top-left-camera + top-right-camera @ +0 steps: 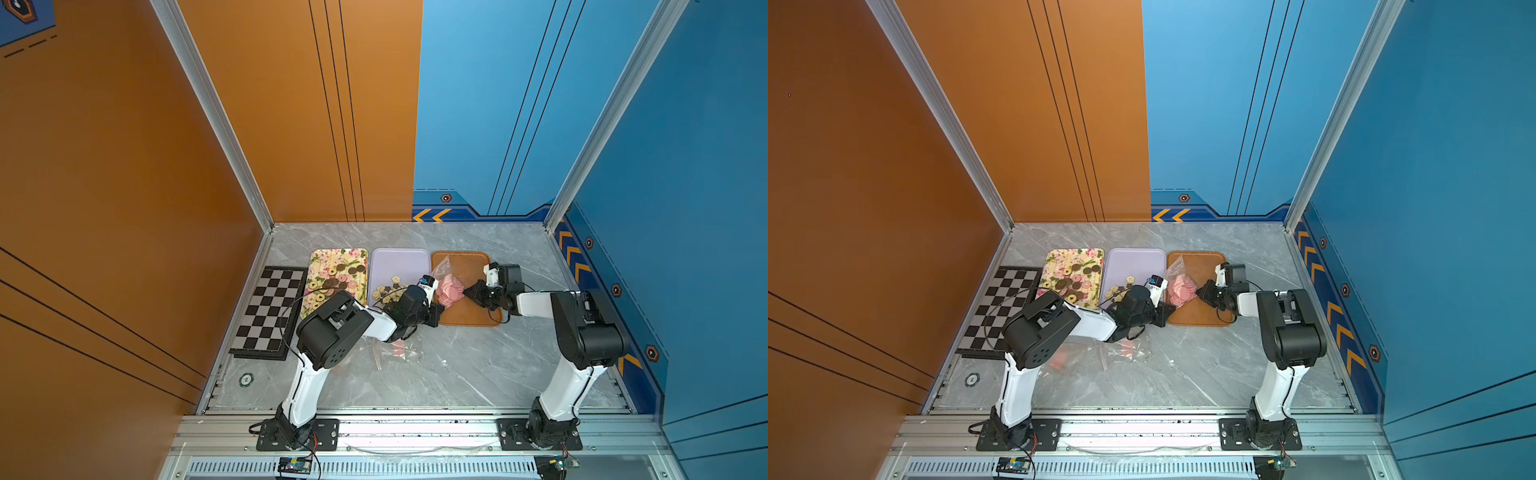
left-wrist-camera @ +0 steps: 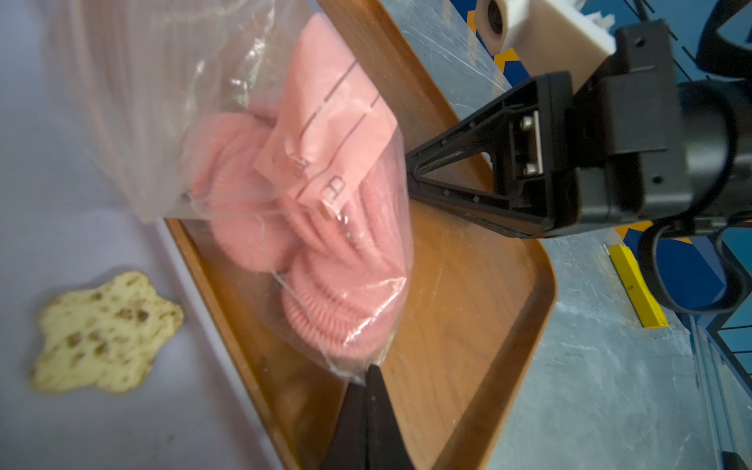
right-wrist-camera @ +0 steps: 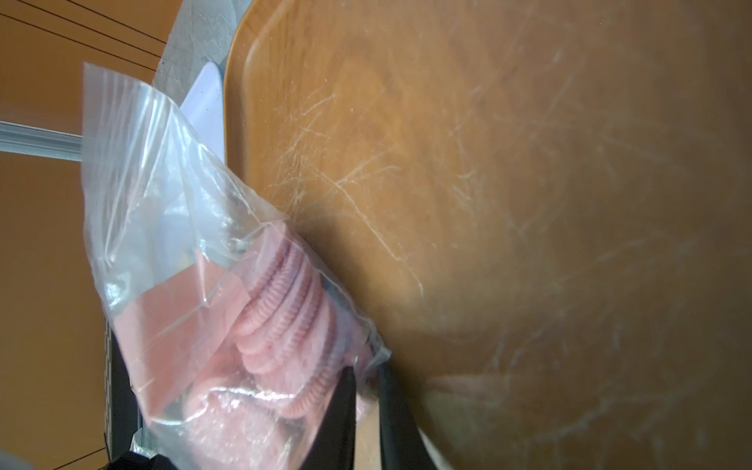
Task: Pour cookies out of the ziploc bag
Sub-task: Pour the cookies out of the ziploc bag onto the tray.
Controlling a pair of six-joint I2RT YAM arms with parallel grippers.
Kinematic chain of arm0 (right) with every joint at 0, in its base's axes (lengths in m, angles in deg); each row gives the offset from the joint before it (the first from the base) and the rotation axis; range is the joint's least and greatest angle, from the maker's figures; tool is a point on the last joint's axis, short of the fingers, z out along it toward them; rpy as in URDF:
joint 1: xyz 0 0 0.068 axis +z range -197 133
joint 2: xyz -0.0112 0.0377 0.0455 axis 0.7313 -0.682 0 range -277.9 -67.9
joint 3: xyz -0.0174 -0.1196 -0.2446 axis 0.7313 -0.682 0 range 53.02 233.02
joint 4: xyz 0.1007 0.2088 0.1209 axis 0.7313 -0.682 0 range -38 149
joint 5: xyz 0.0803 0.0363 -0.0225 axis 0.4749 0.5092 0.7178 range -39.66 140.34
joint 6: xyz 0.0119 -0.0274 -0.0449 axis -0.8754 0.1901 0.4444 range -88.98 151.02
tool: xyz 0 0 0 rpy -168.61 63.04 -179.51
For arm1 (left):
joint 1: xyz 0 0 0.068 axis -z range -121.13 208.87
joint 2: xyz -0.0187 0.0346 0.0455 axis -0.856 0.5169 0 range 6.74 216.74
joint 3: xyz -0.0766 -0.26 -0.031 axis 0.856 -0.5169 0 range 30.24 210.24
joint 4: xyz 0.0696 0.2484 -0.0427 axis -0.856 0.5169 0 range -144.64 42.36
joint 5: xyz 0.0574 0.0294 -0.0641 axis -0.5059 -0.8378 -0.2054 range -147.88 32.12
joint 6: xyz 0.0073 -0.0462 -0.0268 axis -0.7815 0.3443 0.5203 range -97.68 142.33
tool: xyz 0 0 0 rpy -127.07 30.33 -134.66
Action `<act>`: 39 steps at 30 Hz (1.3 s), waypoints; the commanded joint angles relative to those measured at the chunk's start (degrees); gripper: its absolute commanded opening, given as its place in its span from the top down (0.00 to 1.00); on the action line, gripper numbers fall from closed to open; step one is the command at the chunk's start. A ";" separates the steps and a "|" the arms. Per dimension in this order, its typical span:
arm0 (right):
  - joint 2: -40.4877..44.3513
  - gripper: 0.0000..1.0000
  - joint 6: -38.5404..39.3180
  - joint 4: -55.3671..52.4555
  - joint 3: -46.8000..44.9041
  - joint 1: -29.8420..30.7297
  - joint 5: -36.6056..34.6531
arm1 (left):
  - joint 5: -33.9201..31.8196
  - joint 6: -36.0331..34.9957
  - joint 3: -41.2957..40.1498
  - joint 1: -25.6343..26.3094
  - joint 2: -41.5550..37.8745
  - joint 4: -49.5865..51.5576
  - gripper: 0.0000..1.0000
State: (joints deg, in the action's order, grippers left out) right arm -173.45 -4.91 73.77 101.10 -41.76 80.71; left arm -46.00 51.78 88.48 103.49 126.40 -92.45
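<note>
As we logged it, left gripper point(image 2: 368, 373) was pinched tight on one corner of the ziploc bag point(image 2: 252, 101). Right gripper point(image 3: 366, 376) fingers stood narrow, clamping another corner. We saw pink cookies point(image 2: 325, 313) bagged between both fingertips, over the brown tray point(image 2: 468, 309), with the lilac tray point(image 2: 81, 183) beside the left fingers.

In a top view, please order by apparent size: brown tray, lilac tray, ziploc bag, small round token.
Largest: brown tray and lilac tray, alike; the left arm hides part of the lilac one, so no ranking.
Then: ziploc bag.
Smallest: round token.
</note>
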 commanded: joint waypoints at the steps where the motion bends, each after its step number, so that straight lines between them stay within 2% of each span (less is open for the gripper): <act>1: -1.58 0.86 -1.84 2.50 -0.88 -0.54 -0.19 | 1.26 -0.45 -0.23 -0.41 1.28 2.47 1.00; 3: -1.75 0.88 -1.59 2.40 -0.77 -0.54 -0.64 | 1.22 -0.53 -0.23 -0.41 1.28 2.47 1.00; 4: -1.78 0.98 -1.56 2.42 -0.86 -0.58 -0.73 | 1.23 -0.54 -0.23 -0.41 1.28 2.47 1.00; 5: -1.78 1.00 -1.61 2.42 -0.87 -0.65 -0.75 | 1.24 -0.54 -0.23 -0.43 1.28 2.47 1.00; 12: 2.16 1.00 -1.63 5.34 -4.12 -0.73 -0.67 | 1.44 -0.60 -0.28 -0.49 1.13 2.47 1.00; 17: 9.41 1.00 -1.12 5.14 -8.30 -0.86 -1.39 | 1.63 -0.96 -0.49 -0.59 0.69 2.42 1.00; 24: 21.78 1.00 1.01 -0.60 -12.54 -1.99 -3.05 | 2.16 -1.91 -0.32 -0.09 0.11 2.38 1.00; 32: 31.98 1.00 3.46 -9.00 -14.19 -3.98 -3.48 | 7.70 -2.56 0.39 0.95 -4.70 2.87 1.00; 35: 34.59 1.00 3.92 -10.28 -15.30 -5.29 -3.21 | 8.78 -3.72 5.47 0.99 -6.69 10.27 1.00; 38: 33.74 1.00 4.66 -11.50 -15.48 -5.60 -2.09 | 8.58 -4.83 8.78 1.67 -5.75 15.98 1.00; 39: 32.78 0.91 5.12 -12.26 -15.54 -5.52 -1.73 | 7.43 -4.77 8.92 1.93 -5.01 16.39 1.00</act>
State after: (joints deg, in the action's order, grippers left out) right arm -139.40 -2.09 65.70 86.78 -47.03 78.66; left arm -39.58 48.87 95.54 104.37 121.98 -81.98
